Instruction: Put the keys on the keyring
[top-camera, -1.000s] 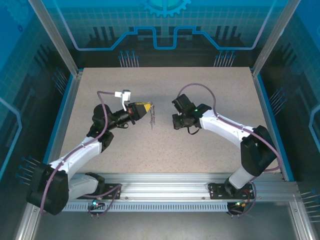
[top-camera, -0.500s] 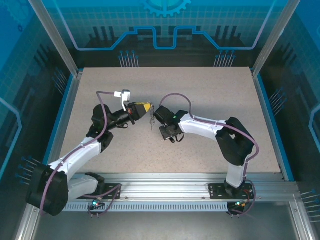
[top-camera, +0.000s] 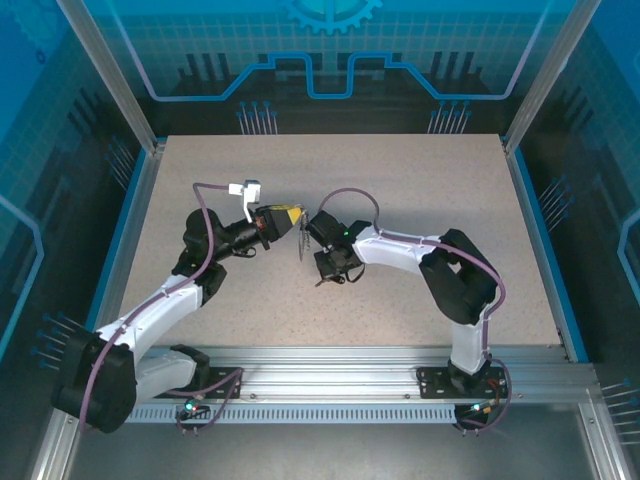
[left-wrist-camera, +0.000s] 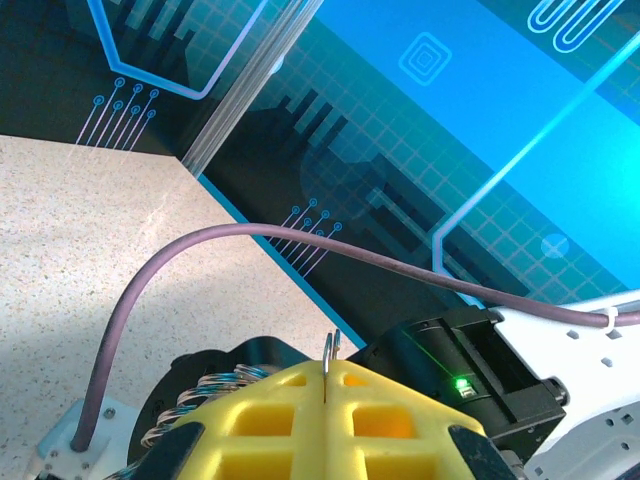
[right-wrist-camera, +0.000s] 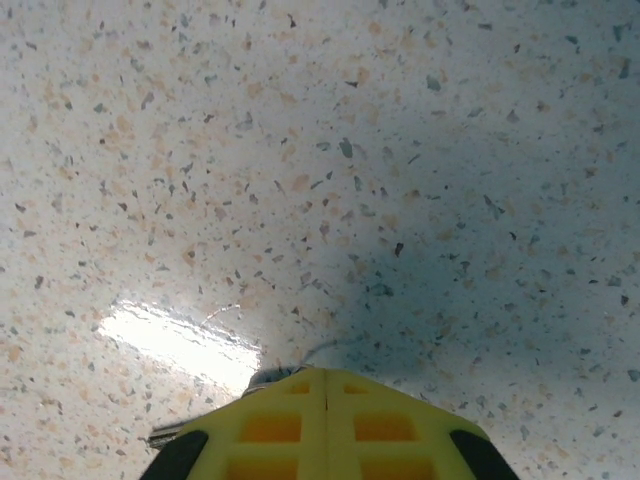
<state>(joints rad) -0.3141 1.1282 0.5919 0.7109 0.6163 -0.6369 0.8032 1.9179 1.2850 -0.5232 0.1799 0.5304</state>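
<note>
Left gripper (left-wrist-camera: 326, 388): I see the yellow pads clenched on the keyring (left-wrist-camera: 327, 360), its thin metal edge sticking up out of the seam. In the top view the ring hangs off those tips over mid-table (right-wrist-camera: 420, 150). Right gripper (right-wrist-camera: 325, 380): pads pressed together, no gap, and a small grey metal bit poking out at the tip looks like the key (right-wrist-camera: 268, 378). It hovers close over the table, just beside the ring

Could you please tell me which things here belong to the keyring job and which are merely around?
Job: keyring, pinched in left gripper; key, seemingly the silvery tip at right gripper.
Merely around: table; purple cable.
</note>
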